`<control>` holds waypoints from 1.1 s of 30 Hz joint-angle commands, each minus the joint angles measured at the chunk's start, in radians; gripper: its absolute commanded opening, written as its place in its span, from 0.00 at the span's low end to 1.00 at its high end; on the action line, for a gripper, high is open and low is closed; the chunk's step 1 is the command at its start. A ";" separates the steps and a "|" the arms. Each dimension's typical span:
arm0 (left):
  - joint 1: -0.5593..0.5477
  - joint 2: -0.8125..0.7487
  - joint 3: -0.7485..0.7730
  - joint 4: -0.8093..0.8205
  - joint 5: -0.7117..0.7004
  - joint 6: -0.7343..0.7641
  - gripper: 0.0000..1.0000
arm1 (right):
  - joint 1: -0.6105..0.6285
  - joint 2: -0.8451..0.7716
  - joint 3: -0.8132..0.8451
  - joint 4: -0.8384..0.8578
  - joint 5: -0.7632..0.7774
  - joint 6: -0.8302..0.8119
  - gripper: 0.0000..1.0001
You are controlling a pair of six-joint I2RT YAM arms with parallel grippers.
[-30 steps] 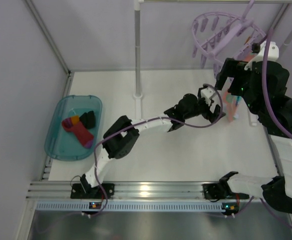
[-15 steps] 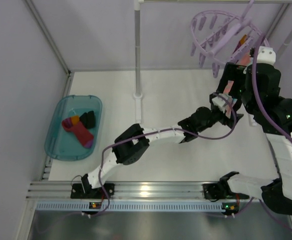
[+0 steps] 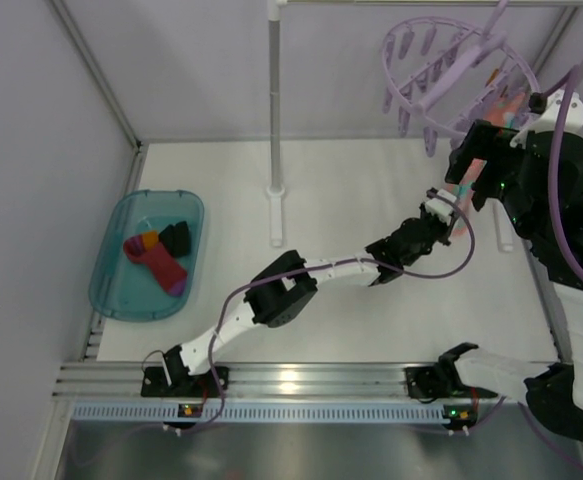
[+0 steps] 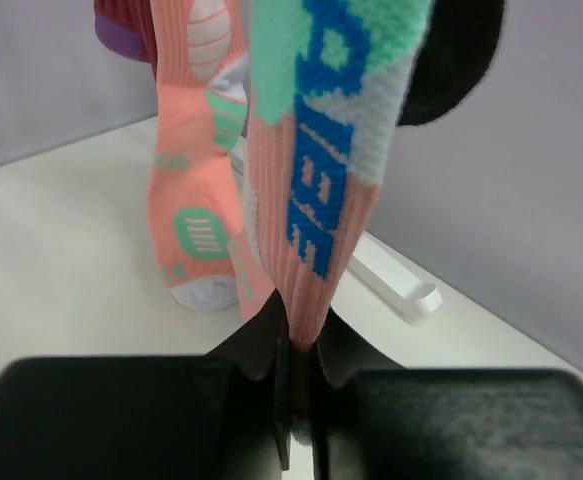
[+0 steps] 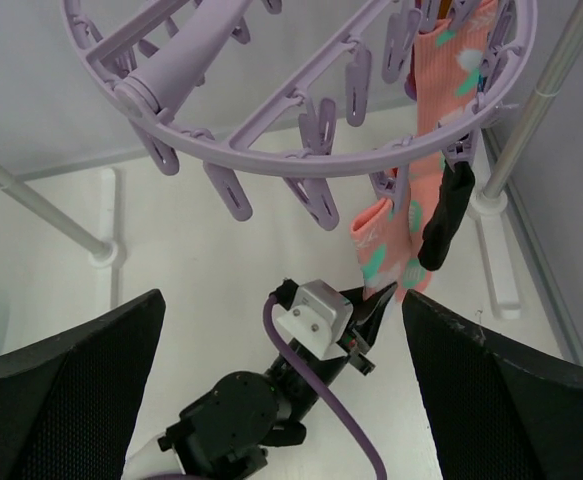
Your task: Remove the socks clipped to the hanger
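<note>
The lilac hanger [image 3: 449, 62] [image 5: 301, 140] hangs at the back right. Clipped to its pegs are two salmon pink socks [image 5: 379, 245] [image 5: 449, 80] and a black sock [image 5: 441, 225]. My left gripper [image 3: 458, 224] [image 4: 301, 350] [image 5: 386, 293] is shut on the lower end of the patterned salmon sock [image 4: 311, 200], which hangs straight up from the jaws. The other salmon sock [image 4: 196, 200] dangles just behind it. My right gripper [image 3: 476, 160] [image 5: 281, 300] is open just below the hanger ring, above the left gripper, holding nothing.
A teal tub [image 3: 111, 290] at the left holds several loose socks [image 3: 156, 255]. A white pole [image 3: 274, 100] on a foot stands mid-table. Another pole [image 5: 531, 120] with a white foot [image 4: 396, 285] stands right of the hanger, close to the wall.
My left gripper has reached right to the hanging salmon sock and shut on its lower end. The right arm has barely moved.
</note>
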 commanded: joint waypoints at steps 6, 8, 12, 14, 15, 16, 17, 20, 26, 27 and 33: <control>0.004 -0.192 -0.217 0.041 -0.009 0.006 0.00 | -0.010 -0.036 -0.105 -0.017 -0.002 0.005 0.98; 0.004 -0.256 -0.271 0.041 0.005 0.003 0.00 | -0.012 -0.034 -0.121 -0.028 0.004 0.014 0.98; 0.000 -0.335 -0.396 0.043 -0.013 -0.001 0.00 | -0.010 -0.004 -0.152 -0.027 0.015 0.045 0.92; -0.006 -0.361 -0.420 0.043 -0.029 0.015 0.00 | -0.012 0.013 -0.158 -0.010 0.014 0.054 0.87; -0.008 -0.369 -0.439 0.043 -0.036 0.021 0.00 | -0.013 0.017 -0.168 0.001 0.014 0.063 0.85; -0.013 -0.376 -0.447 0.043 -0.047 0.025 0.00 | -0.013 0.020 -0.175 0.015 0.018 0.068 0.82; -0.016 -0.390 -0.455 0.043 -0.056 0.026 0.00 | -0.013 0.020 -0.185 0.053 0.033 0.074 0.79; -0.026 -0.403 -0.469 0.041 -0.084 0.041 0.00 | -0.013 0.040 -0.213 0.095 0.092 0.085 0.72; -0.071 -0.410 -0.473 0.041 -0.220 0.128 0.00 | -0.013 0.085 -0.210 0.139 0.219 0.080 0.61; -0.079 -0.409 -0.472 0.041 -0.274 0.154 0.00 | -0.013 0.089 -0.201 0.135 0.228 0.082 0.58; -0.147 -0.384 -0.432 0.043 -0.576 0.268 0.00 | -0.013 0.063 -0.250 0.167 0.305 0.073 0.55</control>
